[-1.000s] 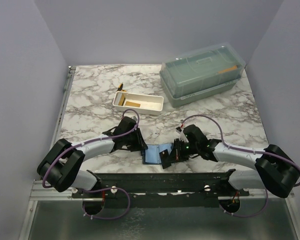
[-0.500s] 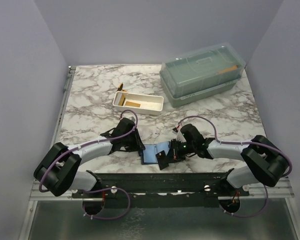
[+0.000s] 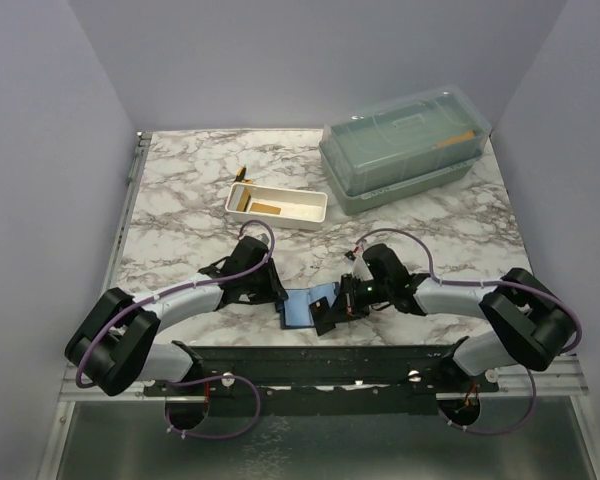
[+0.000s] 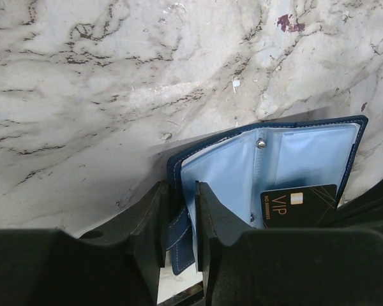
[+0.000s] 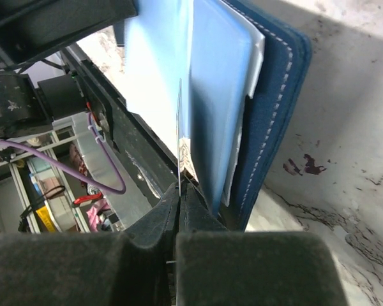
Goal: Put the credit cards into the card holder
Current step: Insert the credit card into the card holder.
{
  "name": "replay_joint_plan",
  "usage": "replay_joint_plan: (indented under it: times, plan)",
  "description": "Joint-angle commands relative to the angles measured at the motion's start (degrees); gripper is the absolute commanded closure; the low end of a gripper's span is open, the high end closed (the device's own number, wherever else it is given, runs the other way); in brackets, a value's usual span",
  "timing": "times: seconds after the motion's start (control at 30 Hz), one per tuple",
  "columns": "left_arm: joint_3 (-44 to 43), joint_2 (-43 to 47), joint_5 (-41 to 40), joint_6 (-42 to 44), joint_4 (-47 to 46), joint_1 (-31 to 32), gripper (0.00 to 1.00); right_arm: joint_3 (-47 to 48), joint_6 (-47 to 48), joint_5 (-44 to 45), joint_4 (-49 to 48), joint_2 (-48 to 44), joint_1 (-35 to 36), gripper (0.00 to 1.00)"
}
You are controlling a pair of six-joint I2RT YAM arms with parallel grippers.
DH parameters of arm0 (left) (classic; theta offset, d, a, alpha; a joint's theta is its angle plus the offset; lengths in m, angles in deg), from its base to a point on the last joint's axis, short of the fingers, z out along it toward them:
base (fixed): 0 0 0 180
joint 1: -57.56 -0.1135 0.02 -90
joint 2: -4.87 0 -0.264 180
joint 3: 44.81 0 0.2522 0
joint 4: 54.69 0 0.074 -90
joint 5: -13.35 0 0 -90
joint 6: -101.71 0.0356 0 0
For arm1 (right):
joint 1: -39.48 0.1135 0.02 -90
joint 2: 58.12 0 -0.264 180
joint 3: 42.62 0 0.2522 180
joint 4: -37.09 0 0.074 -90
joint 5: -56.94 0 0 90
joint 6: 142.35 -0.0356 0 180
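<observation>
The navy-blue card holder [image 3: 300, 308] lies open near the table's front edge, its light blue pockets [image 4: 230, 172] facing up. My left gripper [image 3: 276, 291] is shut on the holder's left edge and strap [image 4: 180, 220]. My right gripper [image 3: 346, 300] is shut on a dark credit card [image 3: 327, 317]. In the left wrist view this is a black card marked VIP [image 4: 299, 205] lying against the holder's right pocket. The right wrist view shows the card edge-on [image 5: 179, 127] beside the holder's blue leaves [image 5: 268, 95]. An orange-tan credit card [image 3: 265, 208] lies in the white tray.
The long white tray [image 3: 310, 212] stands behind the holder. A small yellow and dark item [image 3: 242, 175] lies beyond it. The translucent green lidded box [image 3: 405, 145] stands at the back right. The black front rail [image 3: 320, 360] runs just below the holder.
My right gripper has moved left with the dark card, keeping it over the open holder. My left gripper has stayed clamped on the holder's left edge.
</observation>
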Motion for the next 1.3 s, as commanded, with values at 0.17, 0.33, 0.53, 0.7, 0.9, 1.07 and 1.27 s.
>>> replay_joint_plan:
  times: [0.17,0.33,0.53,0.7,0.9,1.07,1.27]
  plan:
    - [0.6,1.0,-0.8,1.5,0.5,0.1,0.75,2.9,1.5,-3.1,-1.7,2.4,-0.3,1.00]
    - [0.7,1.3,-0.5,1.3,0.4,0.0,0.75,4.1,1.3,-2.8,-2.2,5.1,-0.4,1.00]
    - [0.5,1.4,-0.1,1.6,0.4,0.1,0.77,4.5,1.4,-3.9,-3.3,8.0,-1.1,1.00]
    - [0.5,1.0,0.4,2.0,0.1,0.1,0.78,4.8,1.5,-5.9,-6.2,10.8,-2.1,1.00]
    - [0.8,0.9,0.8,2.0,-0.2,0.1,0.79,5.4,2.3,-6.1,-9.0,12.9,-3.3,1.00]
    - [0.9,0.9,1.4,1.5,-0.8,0.1,0.79,6.1,3.5,-6.6,-13.0,15.9,-3.4,1.00]
    - [1.6,0.9,1.9,0.4,-2.0,0.1,0.80,6.3,4.3,-6.3,-16.8,18.2,-3.4,1.00]
